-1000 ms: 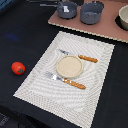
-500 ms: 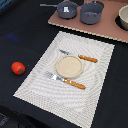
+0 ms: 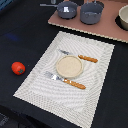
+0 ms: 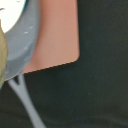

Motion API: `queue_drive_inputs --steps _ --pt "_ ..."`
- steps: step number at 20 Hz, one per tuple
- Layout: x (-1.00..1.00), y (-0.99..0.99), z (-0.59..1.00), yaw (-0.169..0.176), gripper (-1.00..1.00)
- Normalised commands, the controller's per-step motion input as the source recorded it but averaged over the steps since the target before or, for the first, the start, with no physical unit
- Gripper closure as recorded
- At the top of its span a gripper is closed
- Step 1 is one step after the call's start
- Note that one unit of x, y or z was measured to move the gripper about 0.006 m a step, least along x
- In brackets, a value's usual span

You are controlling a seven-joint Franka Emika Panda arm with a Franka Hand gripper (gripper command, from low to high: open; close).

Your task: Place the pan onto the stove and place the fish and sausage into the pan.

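- Exterior view: the pan (image 3: 67, 9) sits on the stove (image 3: 107, 27) at about 12 o'clock, with its thin handle pointing to 9 o'clock
- a bigger grey pot (image 3: 92, 12) stands just beside the pan, at its 3 o'clock
- the red tomato (image 3: 18, 68) lies on the dark table (image 3: 25, 30) at 9 o'clock, off the striped placemat (image 3: 95, 95)
- a beige plate (image 3: 69, 66) rests in the middle of the placemat, between a fork (image 3: 65, 80) and a knife (image 3: 80, 56)
- Wrist view: the pan (image 4: 25, 37) overhangs one edge of the stove (image 4: 57, 35)
- I cannot see the gripper, so I cannot tell how it stands
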Motion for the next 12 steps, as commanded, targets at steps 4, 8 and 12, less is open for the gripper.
queue_drive_inputs --steps 4,8,12 --pt "0.00 -1.00 0.13 0.000 -1.00" --pt "0.00 -0.97 0.14 0.000 -1.00" --pt "0.00 -0.97 0.12 0.000 -1.00"
